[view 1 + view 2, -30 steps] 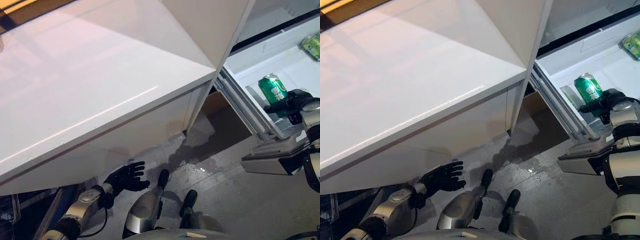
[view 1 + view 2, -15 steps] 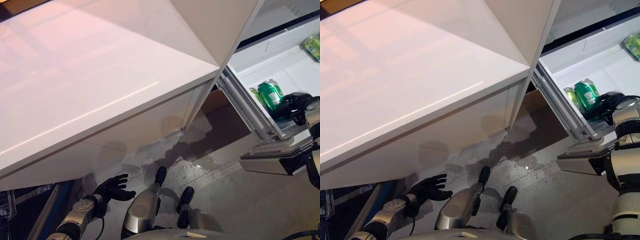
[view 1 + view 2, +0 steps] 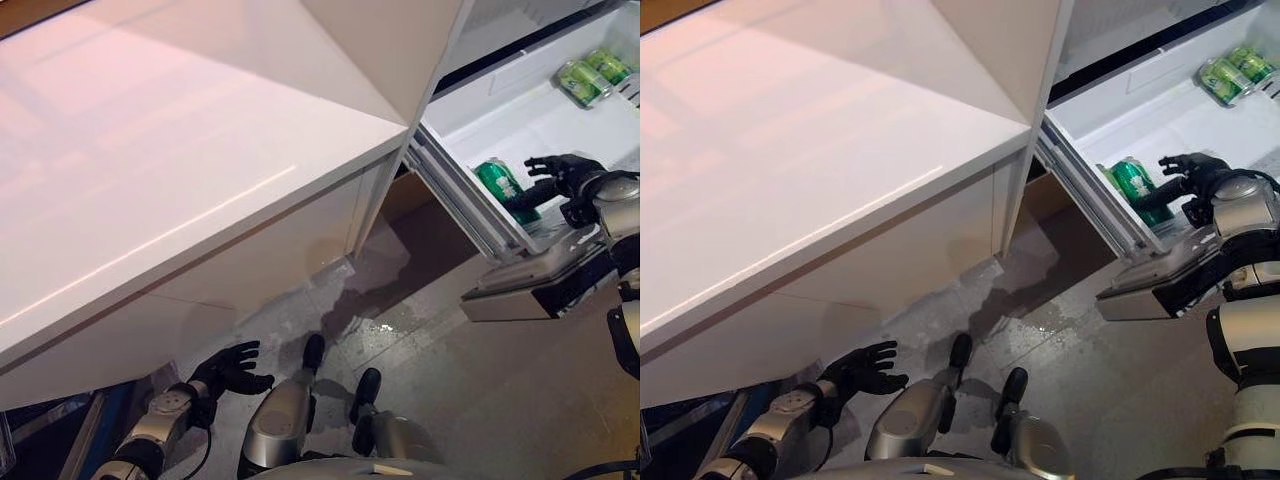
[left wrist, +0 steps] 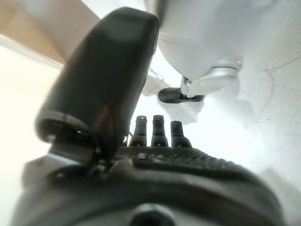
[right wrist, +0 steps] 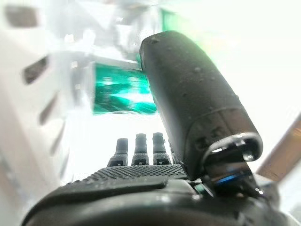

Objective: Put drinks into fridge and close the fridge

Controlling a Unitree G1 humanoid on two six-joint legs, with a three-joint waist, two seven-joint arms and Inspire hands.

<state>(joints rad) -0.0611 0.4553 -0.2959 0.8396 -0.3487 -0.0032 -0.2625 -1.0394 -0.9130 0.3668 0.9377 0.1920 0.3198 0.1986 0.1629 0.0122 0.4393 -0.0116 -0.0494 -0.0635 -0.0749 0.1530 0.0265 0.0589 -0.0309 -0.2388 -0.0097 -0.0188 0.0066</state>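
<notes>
Your right hand (image 3: 562, 178) has its fingers spread and straight just beside the green can (image 3: 503, 186), which lies on its side in the open fridge drawer (image 3: 560, 120), not gripped. Two more cans (image 3: 590, 74) lie deeper in. Expect a light, rigid, slick can: hold mid-body. Your left hand (image 3: 228, 370) hangs low, fingers relaxed and holding nothing.

Three green cans sit in one open fridge (image 3: 470, 115): one can (image 3: 497, 182) near the front (beside the right hand (image 3: 560, 175), fingers spread), two cans (image 3: 592, 75) together at the back. One white counter (image 3: 150, 170). Two hands, the left hand (image 3: 232, 368) low.
</notes>
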